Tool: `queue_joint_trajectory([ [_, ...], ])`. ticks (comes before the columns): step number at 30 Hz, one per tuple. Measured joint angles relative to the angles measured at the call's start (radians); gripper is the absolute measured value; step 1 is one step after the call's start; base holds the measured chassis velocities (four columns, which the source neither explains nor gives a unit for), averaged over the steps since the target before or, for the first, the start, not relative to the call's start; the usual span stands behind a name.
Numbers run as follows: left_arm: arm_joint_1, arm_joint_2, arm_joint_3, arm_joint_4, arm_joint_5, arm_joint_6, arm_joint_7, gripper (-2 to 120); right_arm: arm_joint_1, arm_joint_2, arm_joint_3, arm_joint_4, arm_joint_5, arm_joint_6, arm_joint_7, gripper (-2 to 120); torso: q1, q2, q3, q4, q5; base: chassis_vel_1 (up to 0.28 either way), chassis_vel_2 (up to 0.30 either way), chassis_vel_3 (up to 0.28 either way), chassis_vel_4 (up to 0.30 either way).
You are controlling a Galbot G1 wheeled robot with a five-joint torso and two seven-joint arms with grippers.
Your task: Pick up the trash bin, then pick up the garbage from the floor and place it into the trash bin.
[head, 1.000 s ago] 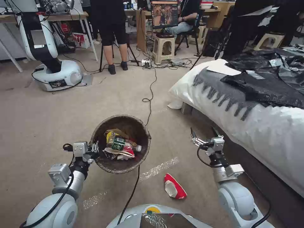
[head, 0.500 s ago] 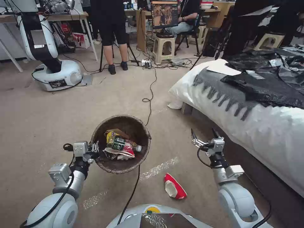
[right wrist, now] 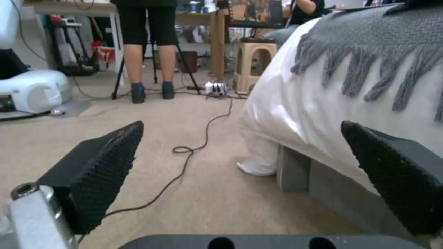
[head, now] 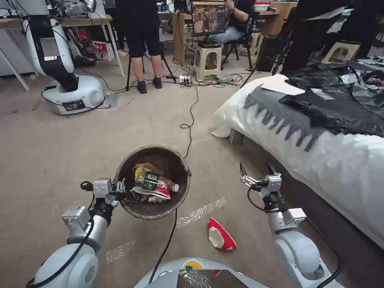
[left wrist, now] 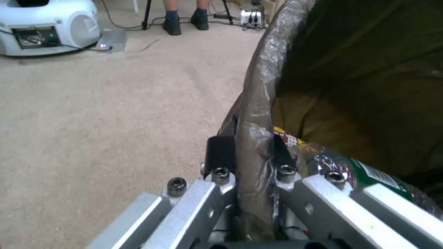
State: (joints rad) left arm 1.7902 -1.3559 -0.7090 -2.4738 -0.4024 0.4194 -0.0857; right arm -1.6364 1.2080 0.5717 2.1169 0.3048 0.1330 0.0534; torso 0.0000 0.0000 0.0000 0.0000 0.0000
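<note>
Head view shows the trash bin (head: 152,182) held off the carpet (head: 60,160) just ahead of the robot, at about 11 o'clock from its base. The left gripper (head: 118,189) has its jaws closed on the bin's rim at the bin's 9 o'clock edge. From the left wrist view, one finger (left wrist: 220,155) sits outside the bag-covered rim of the trash bin (left wrist: 258,103) and the other inside it, the dark liner pinched between them.

Inside the bin lies garbage: a green-labelled bottle (head: 156,182) across the middle, a yellow wrapper (head: 140,173) at its 10 o'clock, and a red-and-white cup (head: 154,193) toward 6 o'clock. The bottle's green label (left wrist: 378,174) also appears in the left wrist view, just beyond the inner finger.

A crushed red-and-white cup (head: 219,236) rests on the carpet at about 5 o'clock from the bin, well apart from it, and at about 7 o'clock from the right gripper (head: 256,173). That gripper hovers at 3 o'clock from the bin, near the side of the bed (head: 332,160). Its jaws are spread wide and hold nothing; the right wrist view shows its textured pads (right wrist: 104,166) far apart, with carpet (right wrist: 207,193) and a black cable (right wrist: 184,162) between them.

A black cable (head: 191,120) runs over the floor past the bin's 1 o'clock side.
</note>
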Motion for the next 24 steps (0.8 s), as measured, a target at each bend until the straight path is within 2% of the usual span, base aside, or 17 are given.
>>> queue_joint_trajectory([
  [24,-0.002,0.003,-0.002,0.003,0.000,0.000,0.001,0,0.007,-0.001,-0.005,-0.006,-0.004,-0.003,0.004,100,0.000,0.000,0.000,0.0001,0.0000,0.059,-0.060,-0.053,0.058],
])
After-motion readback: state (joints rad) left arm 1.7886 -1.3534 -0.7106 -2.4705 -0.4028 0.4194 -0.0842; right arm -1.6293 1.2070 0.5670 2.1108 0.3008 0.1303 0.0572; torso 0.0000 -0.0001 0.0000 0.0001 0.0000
